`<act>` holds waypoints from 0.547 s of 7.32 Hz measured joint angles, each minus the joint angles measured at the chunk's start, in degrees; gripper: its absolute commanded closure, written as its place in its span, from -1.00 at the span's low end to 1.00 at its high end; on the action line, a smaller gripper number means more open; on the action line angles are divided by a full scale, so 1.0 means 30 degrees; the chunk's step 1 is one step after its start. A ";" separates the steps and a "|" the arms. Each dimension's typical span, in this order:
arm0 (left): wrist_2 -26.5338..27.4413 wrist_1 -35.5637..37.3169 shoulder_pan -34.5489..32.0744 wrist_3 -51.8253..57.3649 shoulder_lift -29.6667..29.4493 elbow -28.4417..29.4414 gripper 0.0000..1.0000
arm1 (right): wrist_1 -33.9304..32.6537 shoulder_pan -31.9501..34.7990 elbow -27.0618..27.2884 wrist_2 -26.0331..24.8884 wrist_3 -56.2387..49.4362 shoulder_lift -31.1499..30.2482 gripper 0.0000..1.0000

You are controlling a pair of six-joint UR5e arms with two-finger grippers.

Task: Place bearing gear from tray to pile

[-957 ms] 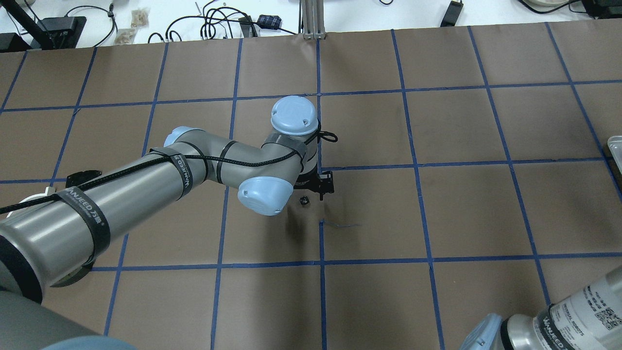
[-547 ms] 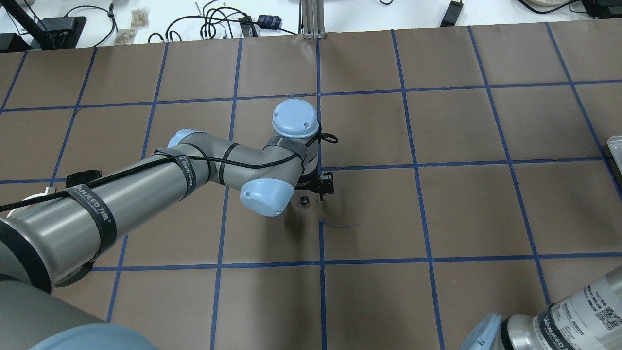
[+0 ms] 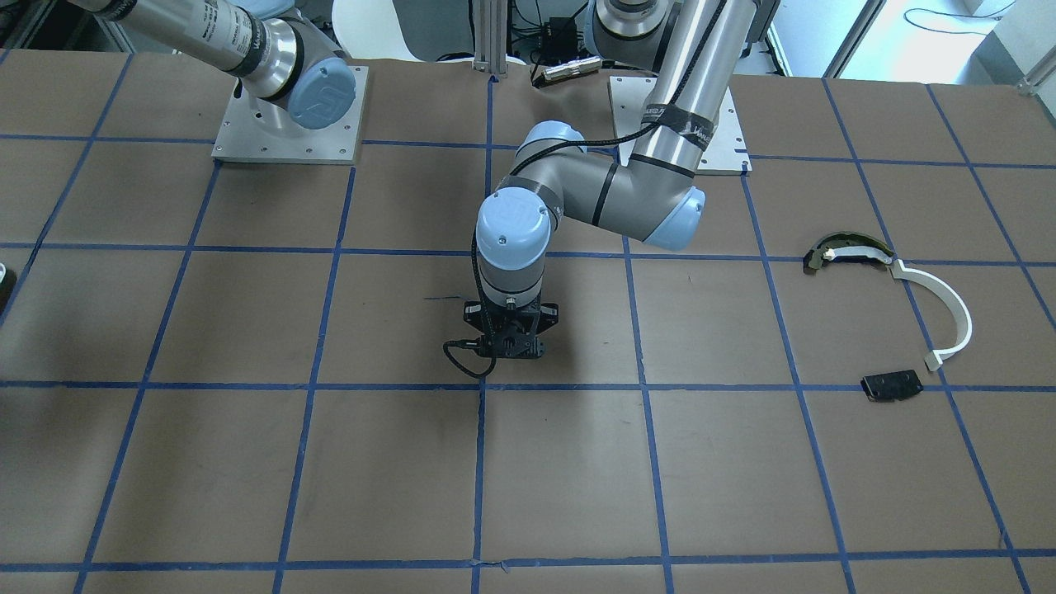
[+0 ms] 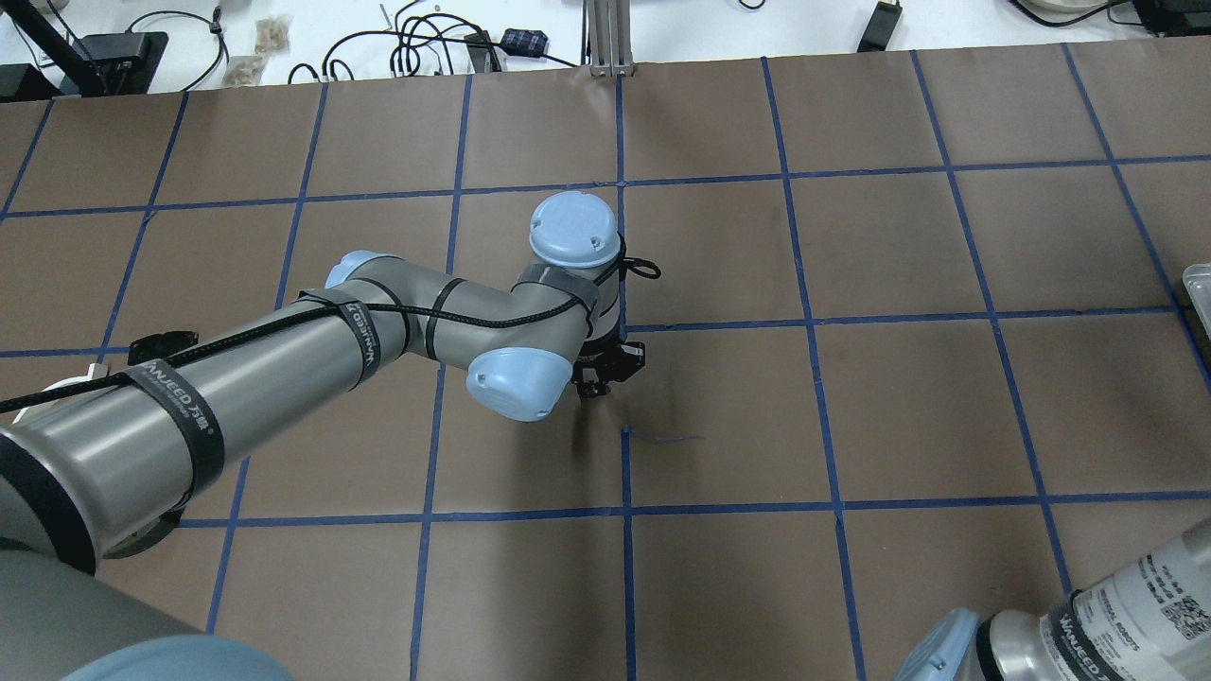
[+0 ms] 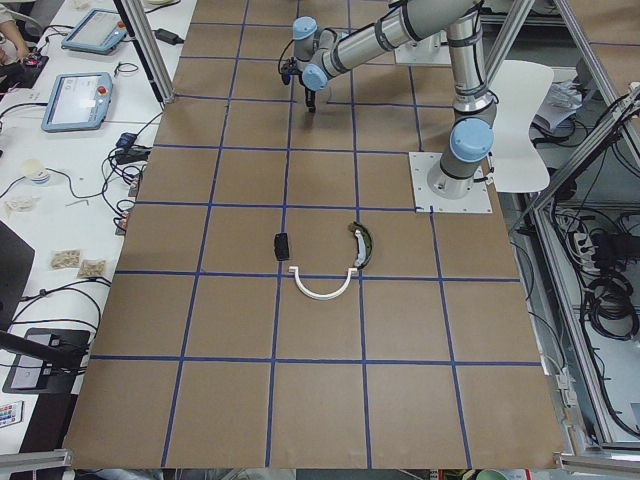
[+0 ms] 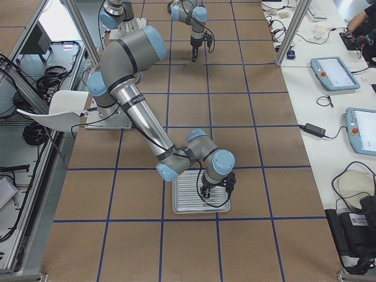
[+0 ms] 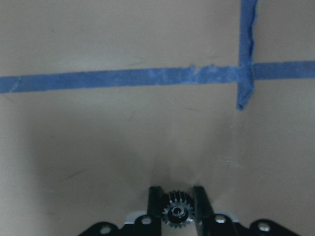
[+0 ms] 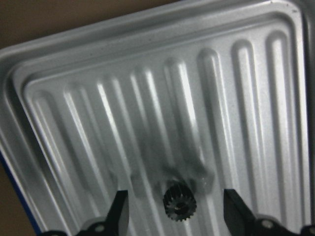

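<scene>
your worktop [image 4: 851,407] carries the ribbed tray [image 6: 185,200] and, far across blue tape lines [image 4: 719,323], the pile [image 3: 964,318]. right gripper [image 8: 176,209] gapes wide around a second gear [image 8: 179,202] on the tray; left gripper [image 7: 178,204] pinches the bearing gear [image 7: 178,213] mid-worktop, well apart from the pile.

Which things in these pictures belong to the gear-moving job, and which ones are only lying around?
Job: left gripper, gripping the first gear; right gripper, open above the tray and the second gear; pile parts: white strip, dark arc piece, black plate.
Lying about: cables, teach pendants, white chair.
</scene>
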 measured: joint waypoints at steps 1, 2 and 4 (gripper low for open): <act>0.0091 -0.0298 0.0557 0.0737 0.0388 0.0144 1.00 | -0.0009 0.0000 0.0003 0.0000 -0.0018 0.0032 -0.04; 0.0120 -0.1042 0.1920 0.2480 0.1060 0.0210 1.00 | -0.0014 -0.0002 0.0002 0.0009 -0.0039 0.0054 0.06; 0.0233 -0.3187 0.6202 0.8478 0.2799 0.0112 1.00 | -0.0005 -0.0002 0.0000 0.0027 -0.0023 0.0078 0.90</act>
